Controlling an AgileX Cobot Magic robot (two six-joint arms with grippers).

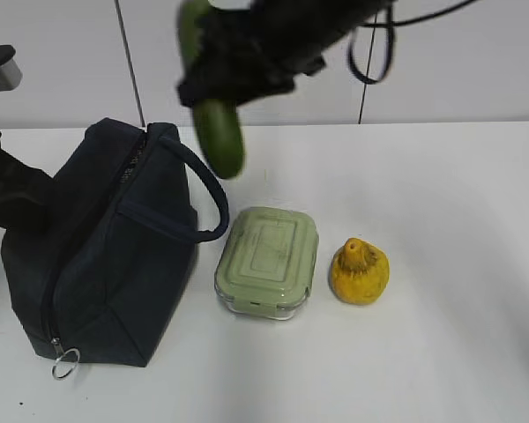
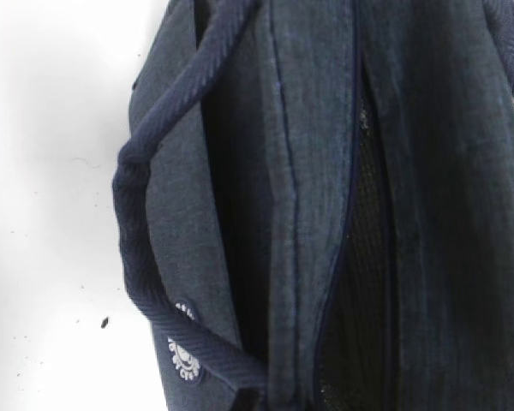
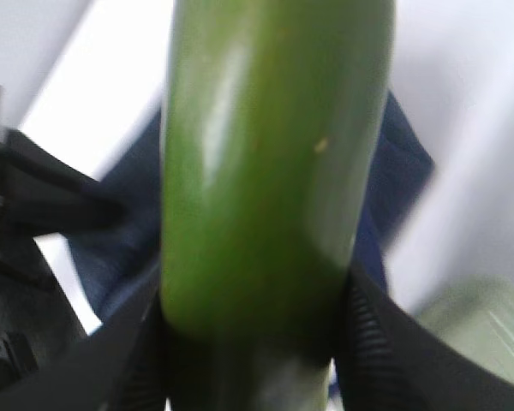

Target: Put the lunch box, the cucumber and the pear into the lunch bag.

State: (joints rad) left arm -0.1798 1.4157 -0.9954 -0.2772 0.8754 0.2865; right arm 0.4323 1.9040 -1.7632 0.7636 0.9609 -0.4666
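My right gripper point(image 1: 234, 75) is shut on the dark green cucumber point(image 1: 219, 132) and holds it in the air, hanging end-down just above and right of the lunch bag's point(image 1: 106, 256) top. In the right wrist view the cucumber point(image 3: 265, 171) fills the frame between the black fingers point(image 3: 368, 342). The navy bag stands at the left; the left wrist view shows its top point(image 2: 308, 171) with the zipper slit parted. My left gripper point(image 1: 13, 198) is pressed against the bag's left side, its jaws hidden. The lunch box point(image 1: 268, 258) and the pear point(image 1: 360, 271) sit on the table right of the bag.
The bag's loop handle point(image 1: 207, 189) arches toward the lunch box, under the cucumber. A metal ring pull point(image 1: 65, 363) hangs at the bag's front lower corner. The lunch box lid also shows in the right wrist view point(image 3: 488, 325). White table point(image 1: 458, 203) extends to the right.
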